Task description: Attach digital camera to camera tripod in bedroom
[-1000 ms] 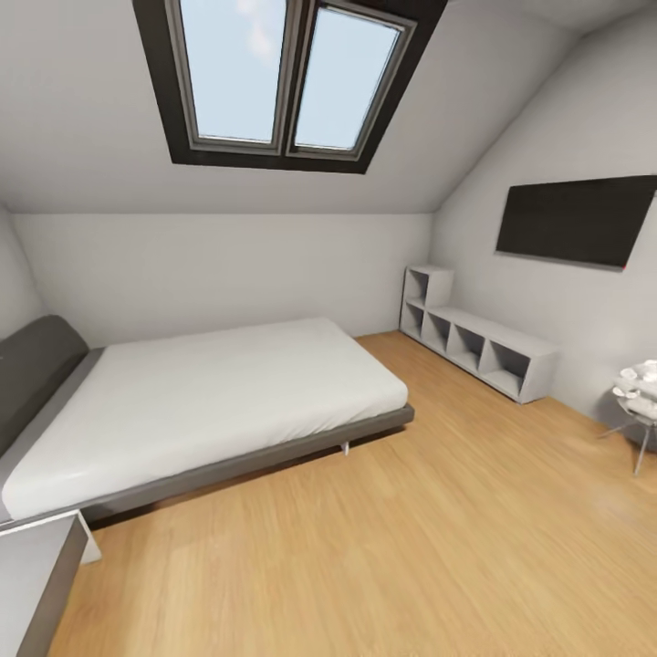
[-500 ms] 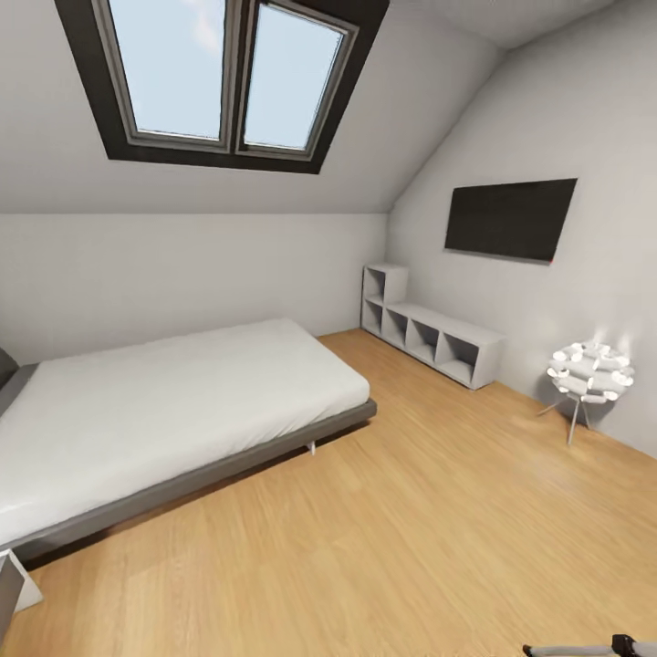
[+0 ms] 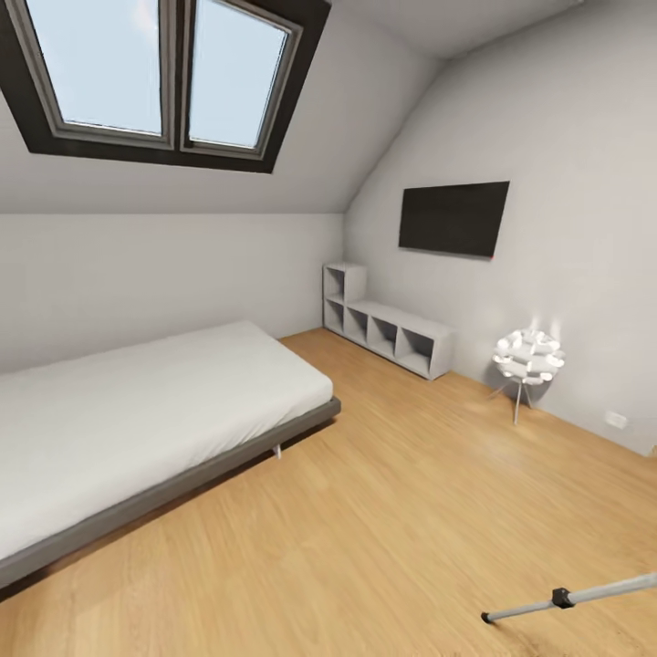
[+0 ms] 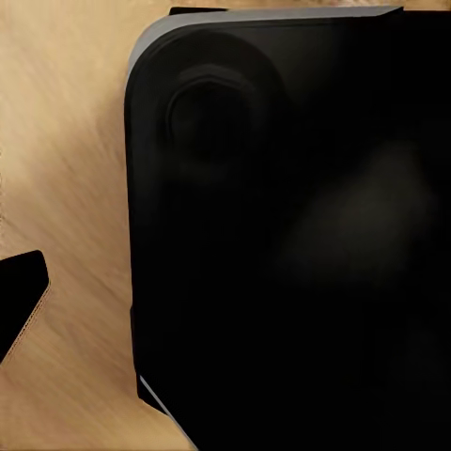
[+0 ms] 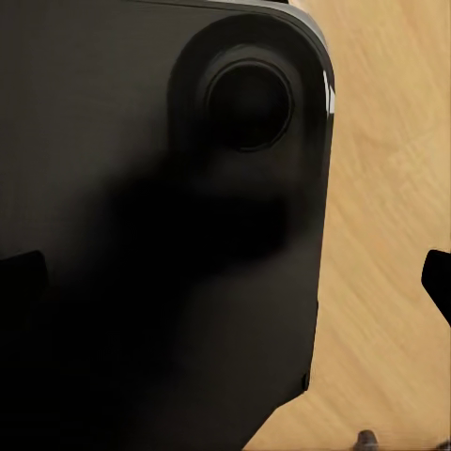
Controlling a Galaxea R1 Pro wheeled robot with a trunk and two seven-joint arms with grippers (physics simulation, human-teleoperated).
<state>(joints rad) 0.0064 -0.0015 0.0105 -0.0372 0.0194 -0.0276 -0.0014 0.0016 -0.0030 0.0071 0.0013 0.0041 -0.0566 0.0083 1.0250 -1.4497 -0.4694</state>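
While the head camera looks across the bedroom, the light wood floor [image 3: 392, 511] takes up most of the lower view, running to pale grey walls [image 3: 566, 210] under a sloped ceiling. A dark-framed two-pane skylight window [image 3: 155, 78] is set in that slope. Against the left side stands the low grey bed with a pale mattress [image 3: 137, 411] on a dark frame. On the right wall hangs a flat black screen [image 3: 453, 217]. Below and left of it, along the same wall, sits a long low grey shelf unit [image 3: 383, 328] with a taller section at its far end; its open cubbies look empty as far as can be seen. Further right, near the wall, stands a small white clustered lamp on thin metal legs [image 3: 527, 358].

At the lower right corner, one thin silver leg with a black joint [image 3: 570, 597] slants over the floor; it looks like part of the camera tripod, whose head is out of frame. The digital camera cannot be seen.

Both wrist views look onto a dark rounded robot body panel [image 4: 282, 225] [image 5: 160, 225] over the wood floor. Whether either gripper's fingers are apart or together cannot be told.
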